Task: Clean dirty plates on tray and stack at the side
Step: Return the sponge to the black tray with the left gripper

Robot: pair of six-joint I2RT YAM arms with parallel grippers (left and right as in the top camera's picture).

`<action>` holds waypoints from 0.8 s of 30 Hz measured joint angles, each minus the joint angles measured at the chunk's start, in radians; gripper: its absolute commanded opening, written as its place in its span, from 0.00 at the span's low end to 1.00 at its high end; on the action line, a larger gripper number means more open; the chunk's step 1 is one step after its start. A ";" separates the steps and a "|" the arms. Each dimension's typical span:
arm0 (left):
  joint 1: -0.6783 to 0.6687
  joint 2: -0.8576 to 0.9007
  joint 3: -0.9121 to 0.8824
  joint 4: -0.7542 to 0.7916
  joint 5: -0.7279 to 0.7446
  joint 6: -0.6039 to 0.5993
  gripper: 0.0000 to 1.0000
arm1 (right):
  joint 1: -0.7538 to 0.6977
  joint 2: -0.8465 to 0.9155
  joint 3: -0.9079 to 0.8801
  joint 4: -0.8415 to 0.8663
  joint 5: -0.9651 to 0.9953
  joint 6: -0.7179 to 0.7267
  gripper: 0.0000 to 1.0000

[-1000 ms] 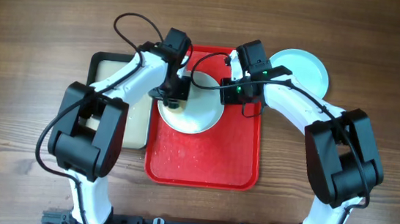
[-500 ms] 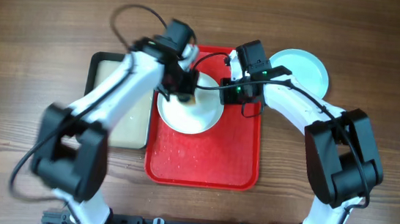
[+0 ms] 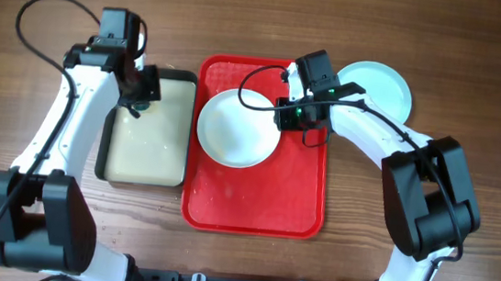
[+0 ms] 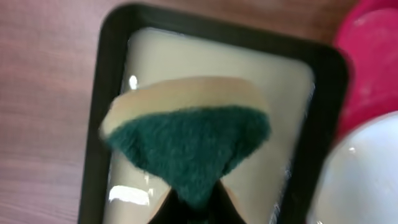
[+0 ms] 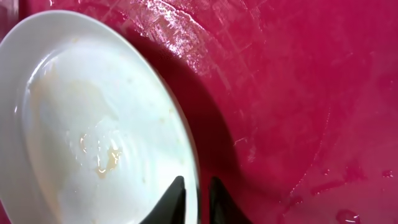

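Left claw (image 3: 138, 105) pinches a green-faced sponge (image 4: 186, 140) over the black-rimmed beige tray (image 3: 143, 158) nearer the left edge of the desk (image 3: 480, 52), while right claw (image 5: 196, 199) is slightly open at the rim of the smeared white plate (image 3: 238, 128) on the red tray (image 3: 301, 191).

Quick colour rundown: the desk (image 3: 480, 52) is mid-brown wood with darker grain streaks running across it. The tray (image 3: 253, 205) is bright glossy red with shiny wet-looking highlights, and it reads more pinkish-magenta in the right wrist view. The white plate (image 3: 238, 130) is plain white apart from a yellowish-orange smear (image 5: 102, 158) with a faint tan haze around it. The other plate (image 3: 380, 84) is a pale minty blue, no pattern. The smaller tray (image 3: 143, 153) is cream-beige inside with a black rim. The sponge (image 4: 193, 143) is fuzzy dark green on one face, with tan-yellow foam behind. The arms (image 3: 73, 119) are white with black joints and black cables (image 3: 37, 9), and the right hand (image 5: 198, 200) has black fingertips.
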 measured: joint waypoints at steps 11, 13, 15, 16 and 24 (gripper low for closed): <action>0.029 0.003 -0.286 0.422 0.053 0.169 0.04 | 0.000 0.000 0.000 0.004 -0.003 0.000 0.29; 0.029 0.012 -0.287 0.433 0.056 0.179 0.16 | 0.000 0.000 0.000 0.004 -0.003 0.000 0.29; 0.029 0.038 -0.288 0.459 0.059 0.187 0.40 | 0.000 0.000 0.000 0.005 -0.003 0.000 0.31; 0.029 0.050 -0.290 0.475 0.059 0.192 0.56 | 0.000 0.000 0.000 0.004 -0.003 0.000 0.32; 0.029 0.000 -0.249 0.435 0.058 0.183 0.82 | 0.000 0.000 0.000 0.004 -0.003 0.000 0.36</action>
